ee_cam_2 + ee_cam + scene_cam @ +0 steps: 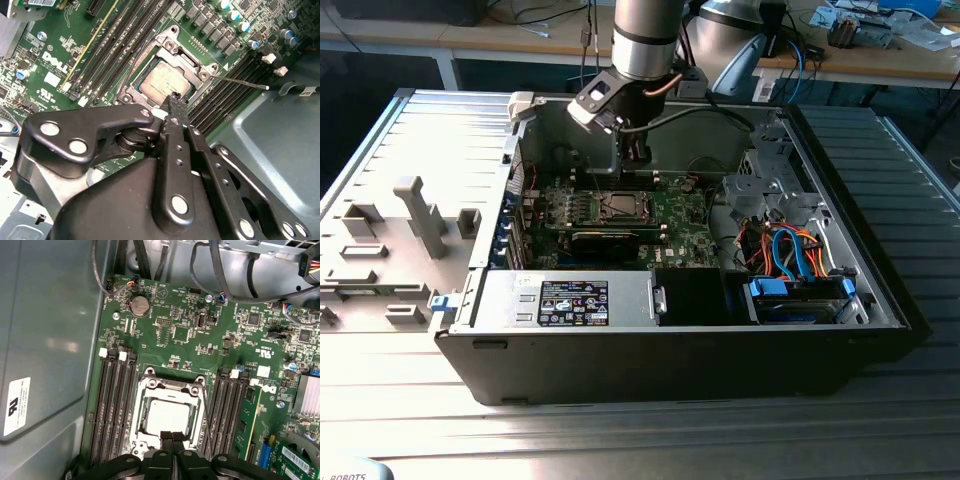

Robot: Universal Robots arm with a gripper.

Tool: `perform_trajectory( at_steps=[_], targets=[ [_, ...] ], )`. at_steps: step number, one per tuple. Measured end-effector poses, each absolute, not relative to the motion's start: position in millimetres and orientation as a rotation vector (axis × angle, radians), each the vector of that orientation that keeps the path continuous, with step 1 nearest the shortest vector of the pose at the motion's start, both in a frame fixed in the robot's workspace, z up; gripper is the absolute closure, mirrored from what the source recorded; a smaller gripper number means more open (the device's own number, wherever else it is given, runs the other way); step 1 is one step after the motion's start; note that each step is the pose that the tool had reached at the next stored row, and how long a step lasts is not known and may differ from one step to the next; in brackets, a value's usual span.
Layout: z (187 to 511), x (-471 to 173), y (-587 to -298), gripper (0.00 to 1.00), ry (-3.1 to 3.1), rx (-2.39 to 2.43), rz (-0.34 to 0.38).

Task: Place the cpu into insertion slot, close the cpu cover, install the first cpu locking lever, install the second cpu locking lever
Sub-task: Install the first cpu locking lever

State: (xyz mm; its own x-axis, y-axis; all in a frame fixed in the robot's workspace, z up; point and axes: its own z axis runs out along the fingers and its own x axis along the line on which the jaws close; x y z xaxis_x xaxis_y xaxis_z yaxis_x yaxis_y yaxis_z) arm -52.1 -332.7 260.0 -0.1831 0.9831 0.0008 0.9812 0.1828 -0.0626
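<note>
The cpu (167, 416) (164, 81), silver-grey on top, lies flat in the insertion slot (141, 442), whose pin field is hidden under it. The cpu cover (169, 388) (173, 46) is down around the chip like a metal frame. A thin wire locking lever (244, 81) sticks out from the socket's side over the memory slots. My gripper (172, 436) (174, 98) hovers at the socket's edge, fingertips pressed together with nothing visible between them. In the exterior view the gripper (623, 150) hangs inside the open case just above the socket (620, 207).
Black memory slots (114, 405) flank the socket on both sides. The case's grey metal wall (45, 340) rises close beside the board. Loose cables (220, 270) run over the board's far edge. A drive cage with orange and blue cables (790, 255) sits at the exterior view's right.
</note>
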Motion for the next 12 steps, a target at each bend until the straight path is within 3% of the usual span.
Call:
perform_trajectory(
  at_steps=[12],
  targets=[
    [260.0,-52.1,-332.7,0.89,-2.488,-1.853,0.077]
  ],
)
